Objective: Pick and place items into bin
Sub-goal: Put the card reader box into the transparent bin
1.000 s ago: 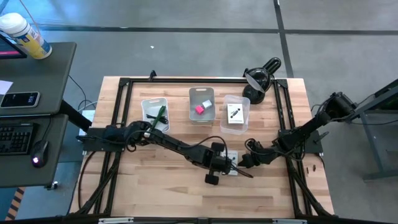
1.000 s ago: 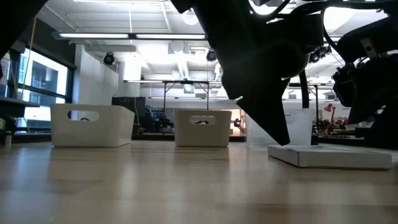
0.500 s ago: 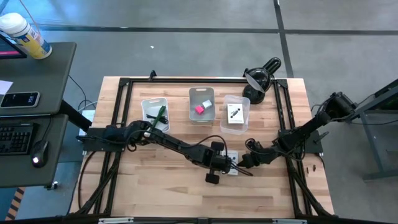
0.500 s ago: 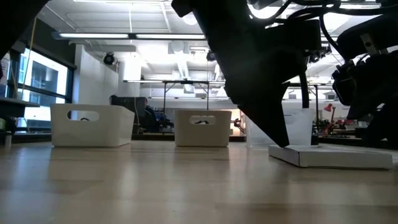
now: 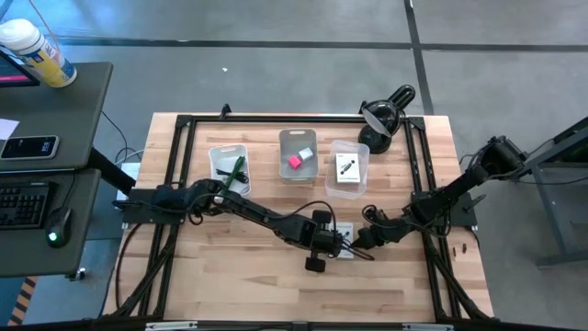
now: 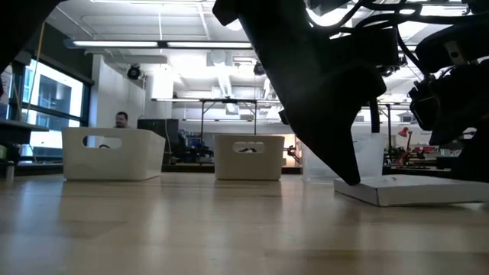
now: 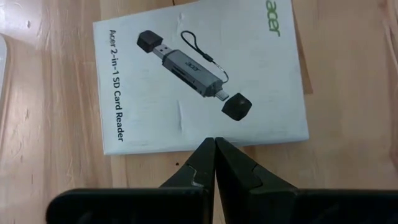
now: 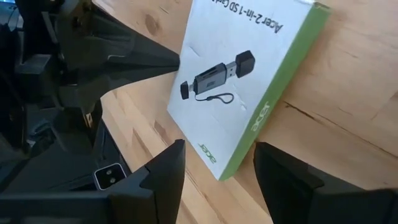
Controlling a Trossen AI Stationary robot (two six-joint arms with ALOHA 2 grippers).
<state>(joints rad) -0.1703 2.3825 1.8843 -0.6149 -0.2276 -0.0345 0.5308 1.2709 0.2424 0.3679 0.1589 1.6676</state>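
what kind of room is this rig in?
Probably a robotics lab or workshop: bare concrete floor, a desk with keyboard beside the wooden table, open ceiling with strip lights.

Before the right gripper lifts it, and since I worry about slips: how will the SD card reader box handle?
The SD card reader box looks like thin, stiff cardboard, probably light. Flat on the table, it should slide, not roll. Its smooth faces may slip between the right gripper's open fingers.

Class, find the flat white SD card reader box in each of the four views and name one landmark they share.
High view: card reader box, between both grippers, near table centre.
Low view: lower right, one edge lifted.
Left wrist view: fills the upper middle.
Right wrist view: upper right, green edge showing.
Shared landmark: the shut left gripper at the box's edge.
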